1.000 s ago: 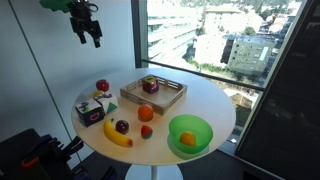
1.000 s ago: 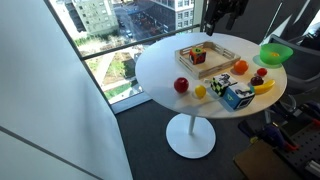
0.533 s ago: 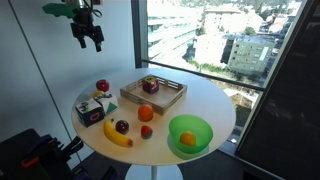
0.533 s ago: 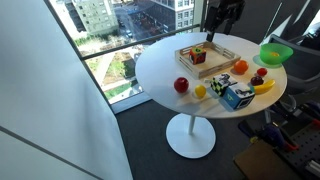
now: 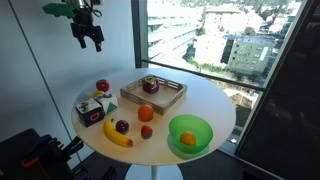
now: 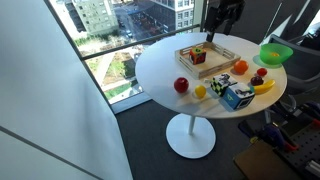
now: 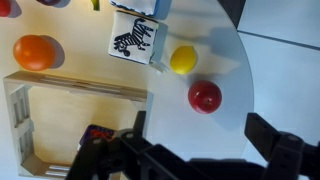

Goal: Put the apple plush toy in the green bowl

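1. The jaws of the black Robotiq gripper (image 5: 91, 38) stand apart, with nothing between them. In the wrist view its two dark fingers (image 7: 275, 140) sit at either side of the bottom edge.
2. The gripper hangs high above the round white table (image 5: 215, 100), well apart from everything on it.
3. The small bright red apple plush toy (image 7: 205, 96) lies on the bare tabletop near the rim. In the wrist view it shows between the fingers. It also shows in both exterior views (image 5: 102, 87) (image 6: 181, 85).
4. Just beside it lies a small yellow ball (image 7: 182, 59), and near that a printed cube with a zebra picture (image 7: 133, 38).
5. A rectangular wooden tray (image 5: 168, 100) near the table's middle holds another printed cube (image 5: 149, 85).
6. Beside the tray sits a round orange fruit (image 7: 35, 52). Further on lie a dark purple plum-like fruit (image 5: 122, 126) and a yellow banana (image 5: 118, 136).
7. The wide lime-green plastic bowl (image 5: 190, 128) stands at the opposite edge of the table, well apart from the apple plush toy. A small orange item (image 5: 188, 140) lies inside it.
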`<state>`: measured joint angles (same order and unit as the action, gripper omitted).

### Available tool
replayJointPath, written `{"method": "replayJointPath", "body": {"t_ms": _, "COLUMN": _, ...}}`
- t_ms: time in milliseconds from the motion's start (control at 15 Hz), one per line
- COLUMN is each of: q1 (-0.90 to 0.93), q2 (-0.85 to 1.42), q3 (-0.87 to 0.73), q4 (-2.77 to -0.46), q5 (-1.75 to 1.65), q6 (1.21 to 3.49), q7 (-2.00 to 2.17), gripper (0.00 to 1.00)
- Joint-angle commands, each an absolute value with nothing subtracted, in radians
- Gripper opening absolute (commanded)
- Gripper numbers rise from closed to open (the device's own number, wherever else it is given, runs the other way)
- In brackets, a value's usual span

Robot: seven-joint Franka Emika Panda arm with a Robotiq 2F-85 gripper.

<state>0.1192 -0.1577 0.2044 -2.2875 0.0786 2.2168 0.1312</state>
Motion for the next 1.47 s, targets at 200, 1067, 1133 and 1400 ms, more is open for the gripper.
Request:
{"method": "replayJointPath", "body": {"t_ms": 200, "q1": 0.136, "q2": -0.096, "q3": 0.196, "q4": -2.256, "q5": 0.068, "q6": 2.213, "q7": 0.137, "gripper": 1.00}}
{"method": "replayJointPath", "body": {"t_ms": 1067, "q1": 0.199, "q2": 0.107, "q3": 0.205, "q4": -2.157, "q5": -0.063, "q6": 2.224, "q7": 0.138, "gripper": 1.00}}
{"method": "replayJointPath", "body": {"t_ms": 1133, "q1": 0.204, "q2": 0.120, "q3": 0.205, "q4": -2.152, "q5": -0.064, "q6": 2.232, "q7": 0.137, "gripper": 1.00}}
{"method": "replayJointPath", "body": {"t_ms": 1400, "q1": 0.218, "q2": 0.170, "q3": 0.200, "q4": -2.140, "q5": -0.073, "q6": 2.267, "q7": 0.144, "gripper": 1.00}}
